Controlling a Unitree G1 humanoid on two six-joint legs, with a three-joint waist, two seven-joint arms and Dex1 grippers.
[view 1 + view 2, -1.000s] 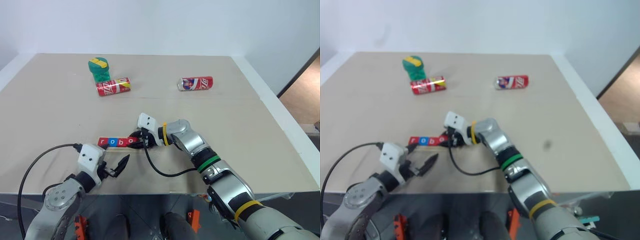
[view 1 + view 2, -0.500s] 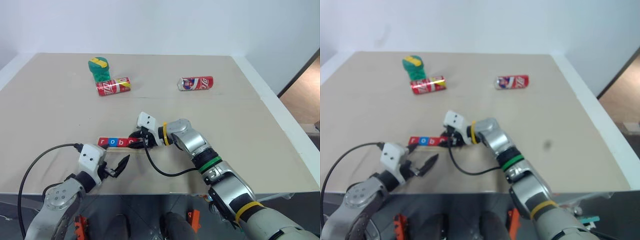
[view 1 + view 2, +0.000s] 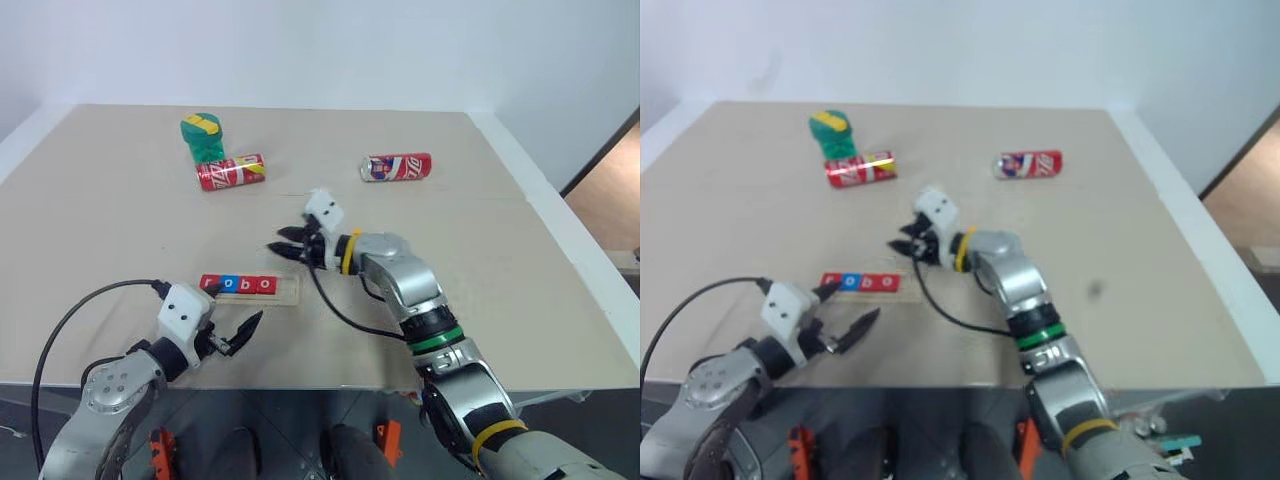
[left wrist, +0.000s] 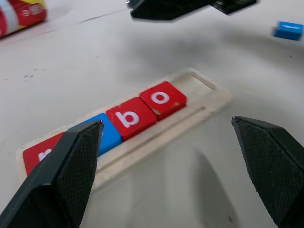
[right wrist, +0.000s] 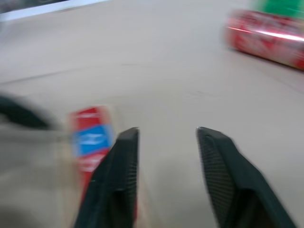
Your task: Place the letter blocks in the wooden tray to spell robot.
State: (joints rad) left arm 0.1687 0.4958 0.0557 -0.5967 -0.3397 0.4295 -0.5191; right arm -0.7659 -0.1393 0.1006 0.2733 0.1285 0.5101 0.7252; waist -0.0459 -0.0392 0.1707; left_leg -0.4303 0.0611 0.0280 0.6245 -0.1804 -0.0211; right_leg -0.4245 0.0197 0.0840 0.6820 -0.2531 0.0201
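Note:
The wooden tray (image 3: 287,290) lies near the table's front edge. Four letter blocks (image 4: 128,116) sit in it, reading r, o, b, o: red, blue, red, red. The slot at its right end (image 4: 200,83) is bare. A loose blue block (image 4: 288,29) lies on the table beyond the tray. My right gripper (image 3: 283,248) hangs above the table, behind and to the right of the tray. It is open, with nothing between its fingers (image 5: 114,180). My left gripper (image 4: 166,123) stands open at the tray's near side, close to its left end.
Two red soda cans (image 3: 230,172) (image 3: 397,167) lie on their sides toward the back of the table. A green object with a yellow stripe (image 3: 203,137) stands behind the left can. A black cable trails from each wrist.
My right gripper has lifted off the tray's right end and swung back and to the right, opening a little. The fourth block stays in the tray. The left gripper has kept its place.

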